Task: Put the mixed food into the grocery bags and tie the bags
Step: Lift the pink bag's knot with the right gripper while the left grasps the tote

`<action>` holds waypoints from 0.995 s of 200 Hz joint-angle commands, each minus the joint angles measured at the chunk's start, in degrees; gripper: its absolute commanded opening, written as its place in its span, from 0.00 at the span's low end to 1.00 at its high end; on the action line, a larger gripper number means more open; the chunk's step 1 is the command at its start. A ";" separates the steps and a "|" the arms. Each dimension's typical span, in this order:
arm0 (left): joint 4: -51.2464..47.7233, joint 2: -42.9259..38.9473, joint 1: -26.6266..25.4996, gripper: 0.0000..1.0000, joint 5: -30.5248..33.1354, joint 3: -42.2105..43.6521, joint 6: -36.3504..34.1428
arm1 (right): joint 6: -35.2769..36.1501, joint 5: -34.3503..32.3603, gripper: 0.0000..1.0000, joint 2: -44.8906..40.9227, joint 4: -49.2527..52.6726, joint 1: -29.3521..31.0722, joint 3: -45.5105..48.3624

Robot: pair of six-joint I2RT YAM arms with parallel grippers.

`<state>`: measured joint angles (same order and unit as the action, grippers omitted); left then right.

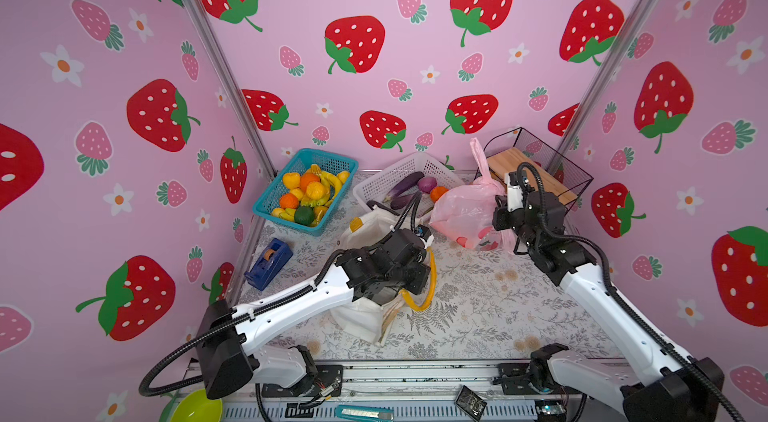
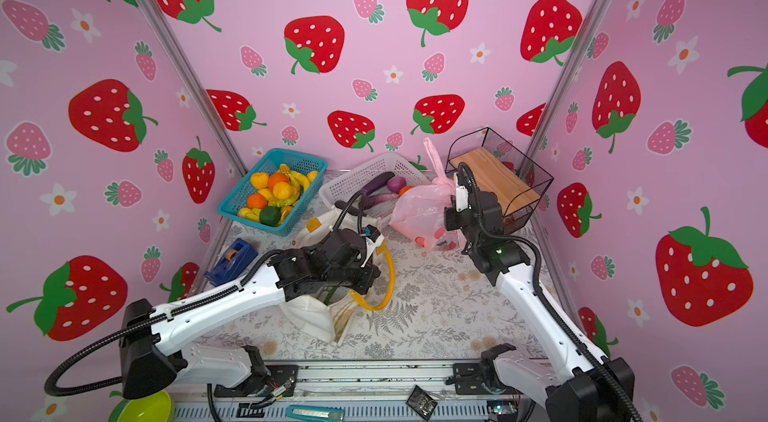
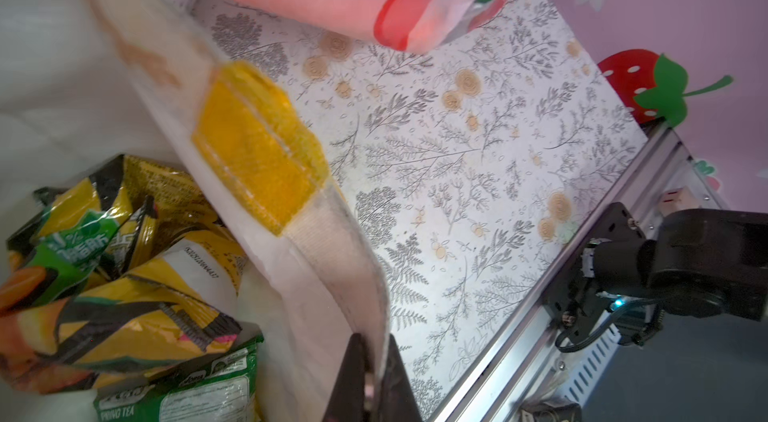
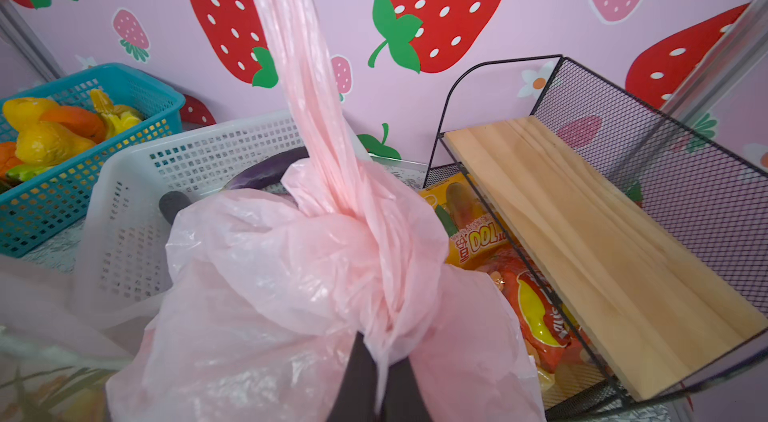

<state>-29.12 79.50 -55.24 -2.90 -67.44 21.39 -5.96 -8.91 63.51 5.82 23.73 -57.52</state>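
Pinches the rim of the white tote [image 3: 332,258] with the left gripper [image 3: 368,362], jaws narrowed onto the cloth just past a yellow handle patch [image 3: 253,146], with green and yellow snack packets [image 3: 124,274] lying inside the tote. Clamps the right gripper [image 4: 376,366] tight on the bunched plastic at the knot of the pink bag [image 4: 257,283], with one twisted handle strip rising above it. In both top views, places the tote slumped mid-table [image 1: 478,303] under the left arm, and the pink bag at the back right, just beside the white basket [image 1: 399,175] and in front of the wire rack [image 1: 552,158].
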 commanded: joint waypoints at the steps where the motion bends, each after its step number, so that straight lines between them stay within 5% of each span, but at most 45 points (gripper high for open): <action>1: 6.92 4.35 -0.41 0.00 -4.60 -6.26 -3.39 | 0.85 -2.97 0.00 0.02 0.30 -2.25 -4.46; 52: 8.95 15.92 -0.30 0.00 -11.14 -18.83 -7.73 | 2.17 -3.96 0.00 0.53 2.70 -3.95 -12.52; 84: 8.27 15.80 0.02 0.40 -8.75 -20.36 -8.49 | 2.75 -3.94 0.00 0.26 3.68 -3.90 -14.73; 106: 5.98 10.24 0.38 0.51 -5.33 -17.79 -9.09 | 2.71 -2.42 0.00 -0.60 3.95 -3.95 -15.08; 160: -5.35 -14.72 4.64 0.68 19.04 -0.20 -1.64 | 1.39 10.72 0.00 -3.94 2.53 -3.28 -14.23; 199: -9.29 -21.96 14.08 0.70 8.96 8.79 6.68 | 1.10 22.67 0.00 -5.39 0.88 -0.17 -14.03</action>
<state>-32.88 57.36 -44.49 8.99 -63.13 21.61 -4.64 3.38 59.53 10.02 21.50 -71.00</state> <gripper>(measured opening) 0.697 0.049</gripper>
